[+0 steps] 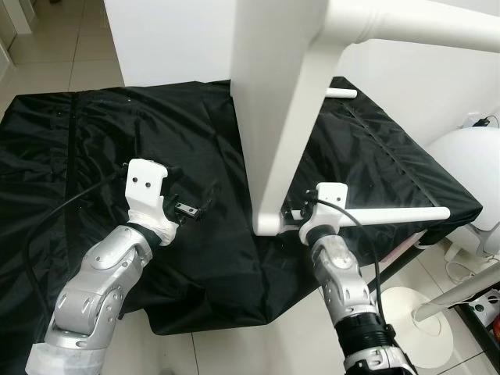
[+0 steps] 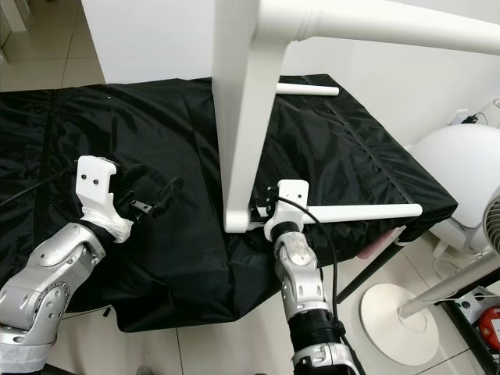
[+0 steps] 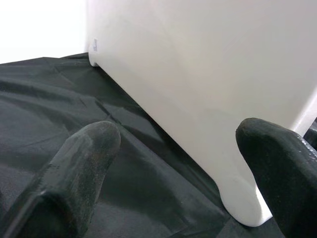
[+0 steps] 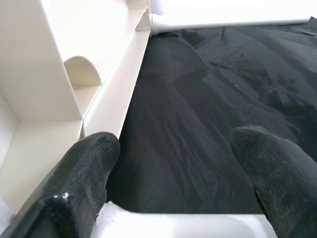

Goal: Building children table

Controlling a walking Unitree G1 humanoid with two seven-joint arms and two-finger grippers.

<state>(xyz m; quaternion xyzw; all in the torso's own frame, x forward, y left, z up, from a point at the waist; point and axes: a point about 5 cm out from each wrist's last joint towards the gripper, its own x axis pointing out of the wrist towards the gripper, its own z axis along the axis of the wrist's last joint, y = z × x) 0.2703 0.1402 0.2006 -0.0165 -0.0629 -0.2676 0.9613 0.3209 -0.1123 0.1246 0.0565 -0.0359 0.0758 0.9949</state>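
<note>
Standing on edge, white tabletop (image 1: 273,117) between wide-open left end effector (image 1: 191,208) and wide-open right end effector (image 1: 295,212).

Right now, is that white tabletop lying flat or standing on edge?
On edge: the white tabletop stands upright on the black cloth, legs sticking sideways.

A low surface draped in a black cloth (image 1: 109,148) on a tiled floor (image 1: 234,351) carries the white tabletop (image 1: 273,117) standing on its edge, with two white legs (image 1: 391,212) sticking out sideways from it just above the cloth.
</note>
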